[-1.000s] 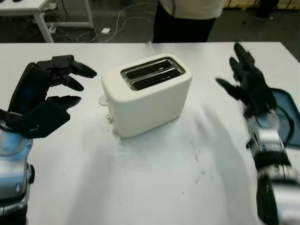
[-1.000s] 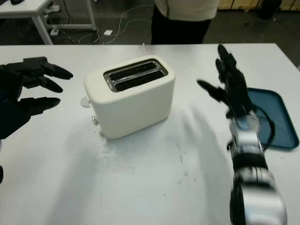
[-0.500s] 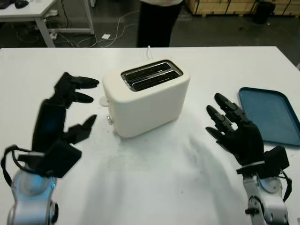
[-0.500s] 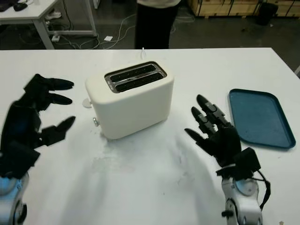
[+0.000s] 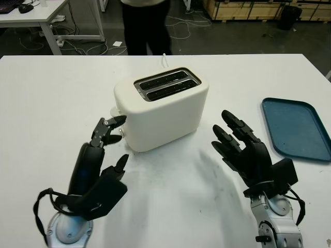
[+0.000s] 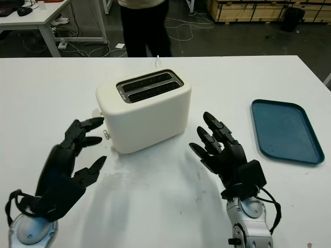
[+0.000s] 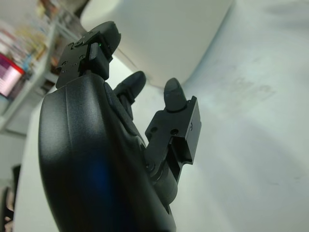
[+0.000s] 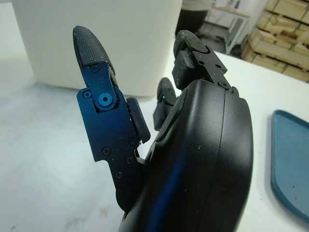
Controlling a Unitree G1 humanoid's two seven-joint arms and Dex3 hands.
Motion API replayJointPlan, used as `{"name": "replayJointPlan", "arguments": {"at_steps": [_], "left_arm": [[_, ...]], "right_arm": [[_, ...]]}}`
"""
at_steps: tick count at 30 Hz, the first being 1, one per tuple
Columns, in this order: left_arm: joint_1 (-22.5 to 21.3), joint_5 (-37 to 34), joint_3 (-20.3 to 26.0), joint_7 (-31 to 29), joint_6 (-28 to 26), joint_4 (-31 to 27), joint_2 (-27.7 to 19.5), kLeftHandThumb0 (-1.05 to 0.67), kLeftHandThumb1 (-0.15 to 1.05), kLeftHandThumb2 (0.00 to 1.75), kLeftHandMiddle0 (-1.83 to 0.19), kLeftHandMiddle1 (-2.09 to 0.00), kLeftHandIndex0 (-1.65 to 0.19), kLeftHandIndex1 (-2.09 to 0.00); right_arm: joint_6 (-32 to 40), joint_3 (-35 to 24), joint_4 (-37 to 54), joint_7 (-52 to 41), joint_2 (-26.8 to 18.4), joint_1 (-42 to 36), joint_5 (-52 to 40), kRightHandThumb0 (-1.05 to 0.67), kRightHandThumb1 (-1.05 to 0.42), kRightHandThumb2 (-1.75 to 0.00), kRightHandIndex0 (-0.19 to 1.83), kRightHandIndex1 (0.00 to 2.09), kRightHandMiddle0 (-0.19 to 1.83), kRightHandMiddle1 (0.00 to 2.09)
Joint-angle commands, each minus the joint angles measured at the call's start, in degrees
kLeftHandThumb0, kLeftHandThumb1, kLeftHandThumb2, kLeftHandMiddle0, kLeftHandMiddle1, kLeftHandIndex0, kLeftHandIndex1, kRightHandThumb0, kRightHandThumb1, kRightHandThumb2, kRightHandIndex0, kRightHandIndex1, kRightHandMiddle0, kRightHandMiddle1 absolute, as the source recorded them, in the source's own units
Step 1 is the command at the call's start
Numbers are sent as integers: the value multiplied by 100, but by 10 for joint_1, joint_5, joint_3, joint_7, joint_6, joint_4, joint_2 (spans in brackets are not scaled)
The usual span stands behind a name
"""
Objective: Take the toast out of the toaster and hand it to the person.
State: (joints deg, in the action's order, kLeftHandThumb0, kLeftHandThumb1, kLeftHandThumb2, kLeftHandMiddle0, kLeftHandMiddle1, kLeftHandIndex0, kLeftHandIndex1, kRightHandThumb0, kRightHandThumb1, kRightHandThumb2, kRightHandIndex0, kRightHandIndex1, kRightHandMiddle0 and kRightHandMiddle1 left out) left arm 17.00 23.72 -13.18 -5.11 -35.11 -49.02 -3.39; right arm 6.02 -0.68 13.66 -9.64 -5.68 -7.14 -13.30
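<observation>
From the head camera we see a cream toaster [image 5: 161, 107] standing on the white worktop [image 5: 51, 93], set at a slant, its two slots [image 5: 166, 85] dark; we cannot tell whether toast sits in them. Our left hand [image 5: 101, 155] is just beside the toaster's left end, holding nothing, its fingers [image 5: 111, 126] uncurled and pointing at the casing. Our right hand [image 5: 243, 150] is near the toaster's right side, likewise empty with fingers extended. A blue tray [image 5: 295, 126] lies at the right of the worktop. A person [image 5: 146, 26] stands beyond the far edge.

At the left wrist, the hand's fingers [image 7: 174, 94] reach toward the toaster's wall [image 7: 169, 34], gripping nothing.

At the right wrist, the fingers [image 8: 91, 48] stand before the toaster [image 8: 96, 29], with the tray [image 8: 289, 159] off to one side.
</observation>
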Motion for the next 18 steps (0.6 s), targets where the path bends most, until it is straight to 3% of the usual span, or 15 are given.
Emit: {"name": "replayJointPlan", "arguments": {"at_steps": [1,15,18], "left_arm": [[-12,20,-10,10,-30,-12,10,15,92,47,0,-90,-5,-55],[-20,45,-8,8,-78,-31,16,2,92,45,-3,-87,-15,-43],[-13,44,-8,17,-53,-28,13,9,92,44,-10,-94,-23,-45]], "right_arm": [[0,-4,-6,4,5,6,2,-64,-84,0,37,3,38,2],[-5,-12,-10,10,14,-5,12,-61,-82,0,42,3,42,2],[3,-16,-6,28,28,-8,12,-57,-80,0,52,7,51,5]]}}
